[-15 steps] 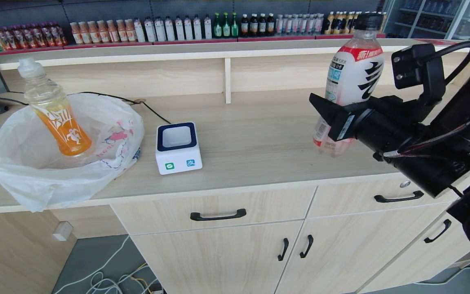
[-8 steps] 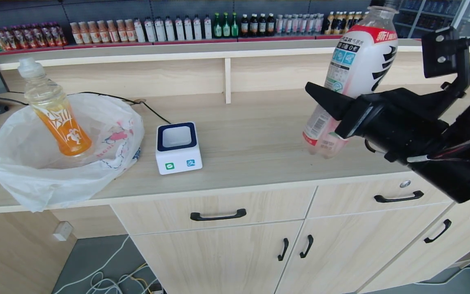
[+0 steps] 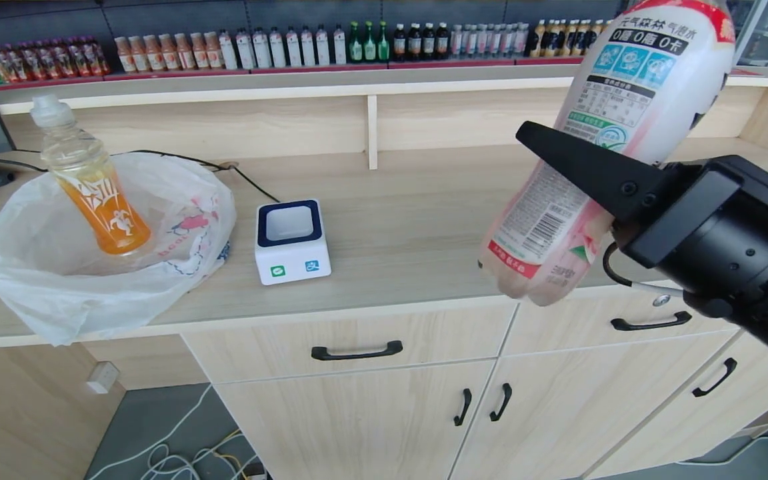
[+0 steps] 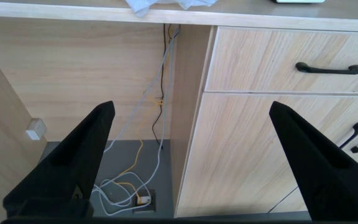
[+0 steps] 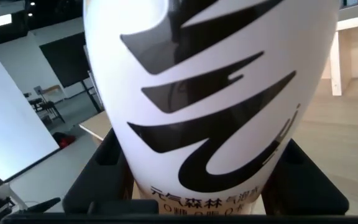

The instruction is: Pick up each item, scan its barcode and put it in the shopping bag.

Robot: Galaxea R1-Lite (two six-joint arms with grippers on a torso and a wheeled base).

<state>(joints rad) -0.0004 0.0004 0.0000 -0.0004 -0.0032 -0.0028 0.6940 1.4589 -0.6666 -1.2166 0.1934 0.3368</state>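
R gripper (image 3: pixel 577 175) closed on pink-white bottle (image 3: pixel 631 87), gripping it at mid-body; one black finger lies across the label side, the other is hidden behind the bottle. Bottle is up in the air, tilted: base down & toward the robot's left, neck up & to the right, running out of the head view. Barcode (image 3: pixel 547 230) sits on the lower label, facing the head cam. Bottle hangs over the front edge of the surface (image 3: pixel 411 220), on its right part, well apart from the scanner (image 3: pixel 290 240).

Scanner = white box w/ dark-blue rim round a pale top window, flat on the surface near the middle; black cable (image 3: pixel 251 183) runs from behind it toward the back.

Shopping bag (image 3: pixel 57 280), white plastic, mouth open, on the left end of the surface, its edge draping over the front. Orange drink bottle (image 3: pixel 91 193) stands inside it, leaning, cap up.

L gripper (image 4: pixel 190 106) open wide, nothing between the fingers; it's low, in front of the cabinet (image 4: pixel 260 143) below the surface, w/ loose cables on the floor (image 4: pixel 129 193) beneath.

Back shelf (image 3: pixel 291 47): a long row of drinks
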